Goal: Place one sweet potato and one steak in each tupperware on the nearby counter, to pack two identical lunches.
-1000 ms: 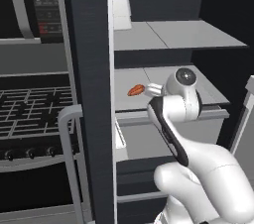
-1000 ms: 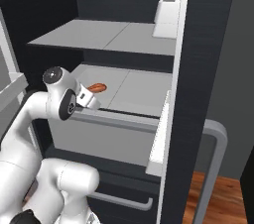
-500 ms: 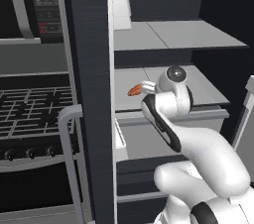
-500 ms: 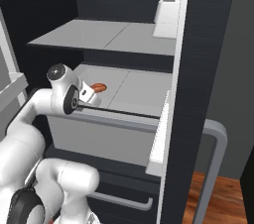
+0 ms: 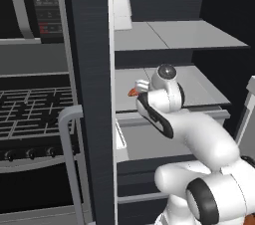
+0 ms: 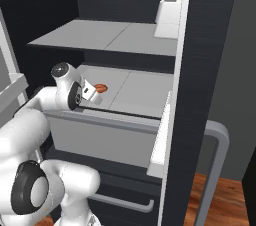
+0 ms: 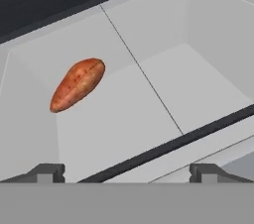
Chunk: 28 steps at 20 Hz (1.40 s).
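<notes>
- Your gripper (image 7: pixel 127 171) sits at the front edge of the middle fridge shelf (image 7: pixel 198 84), jaws spread wide, nothing between them. In the hand view the two dark fingertips (image 7: pixel 47 172) stand far apart at the bottom.
- The sweet potato (image 7: pixel 78 84) is an orange-red oval lying on its side on that shelf, on the left-hand panel in the hand view, close to the left wall and towards the back. It is ahead of the fingertips and apart from them; no contact.
- In the left base view you catch just an orange end of the sweet potato (image 5: pixel 132 92) poking out beside the hand (image 5: pixel 142 87), which covers the rest.
- In the right base view the sweet potato (image 6: pixel 101 88) shows just beyond the gripper (image 6: pixel 92 92), on the left half of the shelf (image 6: pixel 142 90).
- A dark seam divides the shelf into two panels; the right panel is bare.
- An upper shelf (image 6: pixel 100 35) carries a white open box (image 6: pixel 170 15) at its right end in the right base view.
- An oven (image 5: pixel 35 114) with a dark rack stands left of the fridge in the left base view.
</notes>
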Available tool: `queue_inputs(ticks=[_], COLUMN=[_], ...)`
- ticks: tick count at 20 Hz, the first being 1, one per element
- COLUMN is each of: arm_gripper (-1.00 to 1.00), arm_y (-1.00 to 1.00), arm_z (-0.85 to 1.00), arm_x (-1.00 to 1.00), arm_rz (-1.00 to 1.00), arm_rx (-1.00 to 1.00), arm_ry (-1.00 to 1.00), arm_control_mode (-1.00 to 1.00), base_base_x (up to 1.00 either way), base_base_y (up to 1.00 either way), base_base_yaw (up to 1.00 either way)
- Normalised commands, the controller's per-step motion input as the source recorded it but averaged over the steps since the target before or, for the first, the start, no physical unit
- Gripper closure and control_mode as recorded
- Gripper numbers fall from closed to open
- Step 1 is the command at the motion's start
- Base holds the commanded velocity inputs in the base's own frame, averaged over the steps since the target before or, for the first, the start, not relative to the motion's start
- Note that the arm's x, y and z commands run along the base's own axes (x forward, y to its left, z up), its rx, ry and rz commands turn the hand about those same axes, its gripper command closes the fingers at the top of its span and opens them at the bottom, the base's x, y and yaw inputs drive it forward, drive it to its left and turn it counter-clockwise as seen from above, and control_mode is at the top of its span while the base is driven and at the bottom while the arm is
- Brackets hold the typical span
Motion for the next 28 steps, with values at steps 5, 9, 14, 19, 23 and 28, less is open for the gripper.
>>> queue_inputs(ticks=[5,9,14,19,23,28], arm_gripper=[-1.00,-1.00,-1.00,-1.00,-1.00,-1.00], arm_y=[0.10,0.05,0.01,0.00,0.01,0.04], arm_z=[-0.09,-0.11,-0.11,-0.14,-0.17,-0.19], arm_x=[0.38,0.38,0.38,0.39,0.38,0.39], arm_rz=[-0.02,-0.01,-0.01,-0.01,-0.01,-0.01], arm_rx=[0.00,0.00,0.00,0.00,0.00,0.00], arm_ry=[0.03,0.03,0.02,0.02,0.01,0.00], arm_control_mode=[-1.00,-1.00,-1.00,-1.00,-1.00,-1.00], base_base_x=[0.00,0.00,0.00,0.00,0.00,0.00], base_base_y=[0.00,0.00,0.00,0.00,0.00,0.00], base_base_yaw=[0.00,0.00,0.00,0.00,0.00,0.00])
